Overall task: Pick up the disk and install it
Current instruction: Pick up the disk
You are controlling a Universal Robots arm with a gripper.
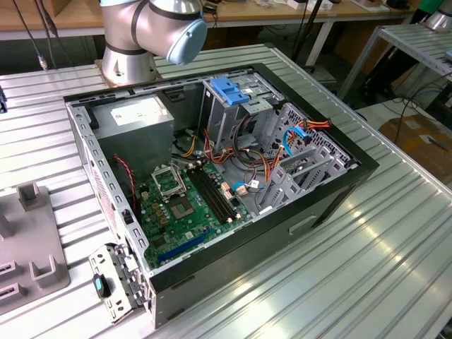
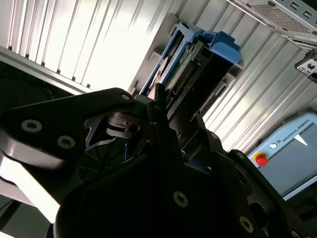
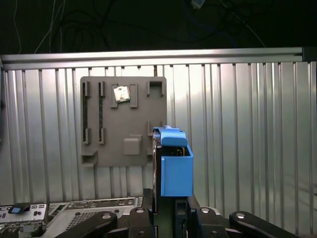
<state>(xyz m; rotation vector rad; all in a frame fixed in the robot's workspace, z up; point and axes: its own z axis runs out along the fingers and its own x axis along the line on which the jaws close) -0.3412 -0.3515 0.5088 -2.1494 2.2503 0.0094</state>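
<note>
The disk (image 3: 176, 163) stands edge-on between my fingers, its blue plastic side rail facing the first wrist view. In the second wrist view the disk (image 2: 198, 64) shows its connector edge and blue rails, held up over the ribbed metal table. My gripper (image 3: 166, 210) is shut on the disk; its black fingers (image 2: 148, 106) clamp the lower end. The open computer case (image 1: 212, 176) lies on the table in the exterior view, with a metal drive cage with a blue top (image 1: 233, 92) inside. The arm's base and elbow (image 1: 155, 28) rise behind the case.
A grey fixture plate (image 3: 124, 121) with slots and a small chip lies on the table beyond the disk. Inside the case sit a grey power-supply box (image 1: 134, 116), a green motherboard (image 1: 183, 205) and loose cables (image 1: 268, 169). A detached bracket (image 1: 113, 282) leans at the case's near corner.
</note>
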